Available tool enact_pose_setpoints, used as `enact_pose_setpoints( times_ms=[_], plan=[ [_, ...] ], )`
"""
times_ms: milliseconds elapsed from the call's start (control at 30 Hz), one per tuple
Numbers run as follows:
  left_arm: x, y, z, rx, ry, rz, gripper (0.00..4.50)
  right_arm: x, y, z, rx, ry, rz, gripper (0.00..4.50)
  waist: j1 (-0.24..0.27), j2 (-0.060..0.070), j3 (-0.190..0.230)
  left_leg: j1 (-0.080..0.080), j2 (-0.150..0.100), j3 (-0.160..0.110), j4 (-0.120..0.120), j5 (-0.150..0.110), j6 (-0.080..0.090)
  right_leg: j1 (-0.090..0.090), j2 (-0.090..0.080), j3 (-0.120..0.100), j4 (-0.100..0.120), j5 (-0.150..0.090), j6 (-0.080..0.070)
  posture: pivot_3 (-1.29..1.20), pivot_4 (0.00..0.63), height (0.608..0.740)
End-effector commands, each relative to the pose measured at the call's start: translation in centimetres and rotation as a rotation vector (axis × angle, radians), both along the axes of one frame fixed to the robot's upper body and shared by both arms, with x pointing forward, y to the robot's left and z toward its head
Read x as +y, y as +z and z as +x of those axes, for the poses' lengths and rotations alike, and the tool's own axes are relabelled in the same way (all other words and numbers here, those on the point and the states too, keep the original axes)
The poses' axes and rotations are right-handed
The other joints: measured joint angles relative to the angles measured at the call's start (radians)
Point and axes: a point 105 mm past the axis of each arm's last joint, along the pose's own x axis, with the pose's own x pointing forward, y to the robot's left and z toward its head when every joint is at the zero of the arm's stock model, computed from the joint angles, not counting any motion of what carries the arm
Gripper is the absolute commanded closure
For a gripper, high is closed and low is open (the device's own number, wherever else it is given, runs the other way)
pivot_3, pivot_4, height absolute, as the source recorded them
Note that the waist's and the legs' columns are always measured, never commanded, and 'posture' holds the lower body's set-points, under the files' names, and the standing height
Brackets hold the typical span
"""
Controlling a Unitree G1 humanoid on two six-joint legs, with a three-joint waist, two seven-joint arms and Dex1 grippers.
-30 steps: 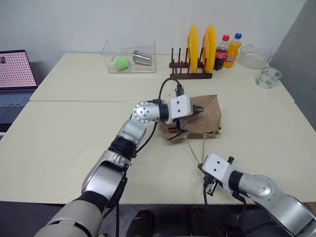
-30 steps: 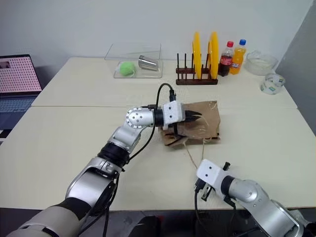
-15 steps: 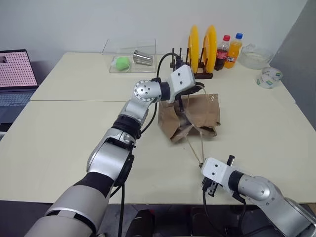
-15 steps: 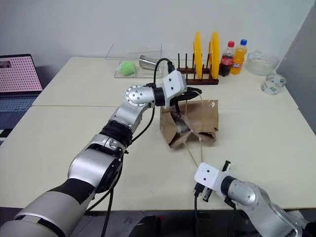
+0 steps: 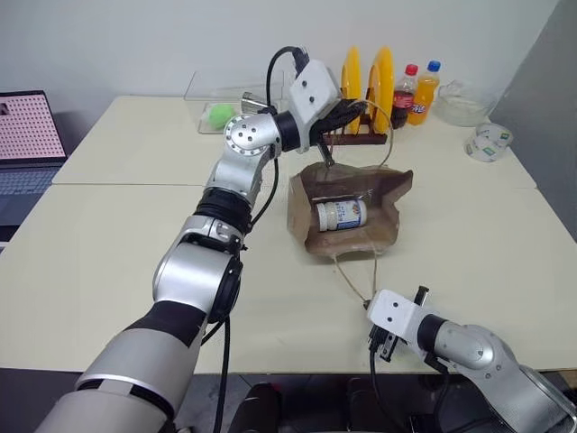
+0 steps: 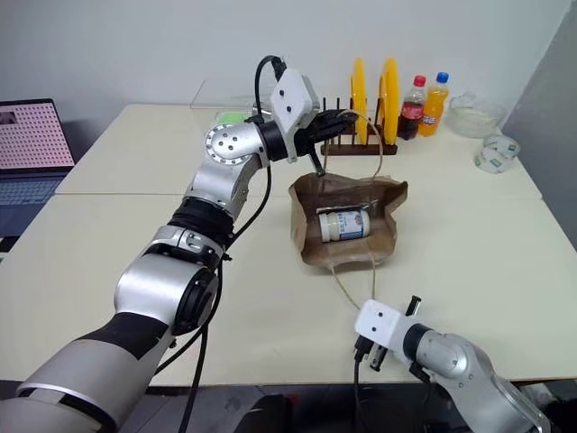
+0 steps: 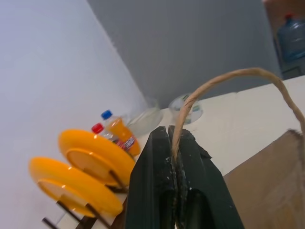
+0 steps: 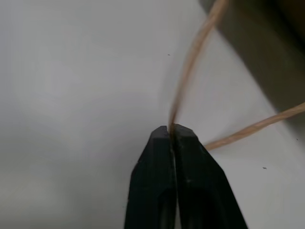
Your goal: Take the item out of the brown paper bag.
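At worktop centre, bag mouth held wide, jar exposed.
My left hand [image 6: 335,119] is clamped on one handle, my right hand [image 8: 171,130] pinches the six-o'clock handle; the item [image 5: 340,215] lies inside the brown paper bag [image 5: 389,194]. If either thin handle slips, the mouth could collapse.

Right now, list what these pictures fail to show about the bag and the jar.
- Jar: label print too small to read in both eye views.
- Brown paper bag: its far outer side and underside hidden by the bag itself.
- Right gripper: blocked in the eye views by its own wrist housing.
- Left gripper: handle end hidden between shut fingers.
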Motion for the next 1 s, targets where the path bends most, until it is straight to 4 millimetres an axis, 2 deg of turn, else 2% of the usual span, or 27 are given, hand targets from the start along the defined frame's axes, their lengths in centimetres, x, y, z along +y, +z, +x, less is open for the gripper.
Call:
enact_pose_setpoints(
  times_ms=[33, 167, 433, 600, 700, 867, 967, 1000],
  plan=[
    [-0.3, 1.0, -1.9, -0.031, -0.116, -0.018, 4.5, 0.5, 0.3, 0.0, 0.043, -0.029, 0.092, 3.26, -0.003, 0.0, 0.0, 0.0, 0.0, 0.0, 0.0, 0.0, 0.0, 0.0, 0.0, 0.0, 0.0, 0.0, 0.0, 0.0, 0.15, 0.74],
    [-0.5, 0.9, -2.9, -0.019, -0.173, -0.022, 4.5, 1.1, 1.5, -0.2, 0.075, -0.037, 0.193, 1.84, -0.003, 0.0, 0.0, -0.001, 0.0, 0.0, 0.0, 0.0, 0.0, -0.001, 0.0, 0.0, 0.001, 0.0, 0.0, 0.0, 0.15, 0.74],
    [-0.7, 0.7, -3.8, -0.023, -0.207, -0.012, 4.5, 1.0, 6.3, -1.3, 0.019, 0.027, 0.304, 1.84, 0.0, 0.0, 0.0, -0.001, 0.0, 0.0, 0.0, 0.0, 0.0, -0.001, 0.0, 0.0, 0.0, 0.0, 0.0, 0.0, 0.15, 0.74],
    [-0.9, 0.2, -4.0, -0.022, -0.22, 0.002, 4.5, 0.8, 7.1, -2.4, 0.06, 0.073, 0.316, 1.84, 0.002, 0.0, 0.0, -0.001, 0.0, 0.0, 0.0, 0.0, 0.0, -0.001, 0.0, 0.0, 0.0, 0.0, 0.0, 0.0, 0.15, 0.74],
    [-1.0, 0.0, -4.1, -0.019, -0.227, 0.007, 4.5, 0.5, 7.6, -2.4, 0.056, 0.076, 0.333, 1.84, 0.001, 0.0, 0.0, -0.001, 0.0, 0.0, 0.0, 0.0, 0.0, -0.001, 0.0, 0.0, 0.0, 0.0, 0.0, 0.0, 0.15, 0.74],
    [-0.9, 0.0, -4.2, -0.013, -0.229, 0.004, 4.5, 0.2, 10.4, 0.1, -0.103, 0.03, 0.372, 1.84, -0.002, 0.0, 0.0, -0.001, 0.0, 0.0, 0.0, 0.0, 0.0, -0.001, 0.0, 0.001, 0.001, 0.0, 0.0, 0.0, 0.15, 0.74],
    [-0.8, 0.2, -4.0, -0.014, -0.222, 0.0, 4.5, -0.4, 10.9, 3.2, -0.172, -0.067, 0.335, 1.84, -0.003, 0.0, 0.0, -0.001, 0.0, 0.0, 0.0, 0.0, 0.0, -0.001, 0.0, 0.0, 0.001, 0.0, 0.0, 0.0, 0.15, 0.74],
    [-0.7, 0.3, -4.0, -0.016, -0.22, -0.001, 4.5, -0.5, 11.0, 4.1, -0.189, -0.086, 0.319, 1.65, -0.003, 0.0, 0.0, -0.001, 0.0, 0.0, 0.0, 0.0, 0.0, -0.001, 0.0, 0.0, 0.001, 0.0, 0.0, 0.0, 0.15, 0.74]
  ],
)
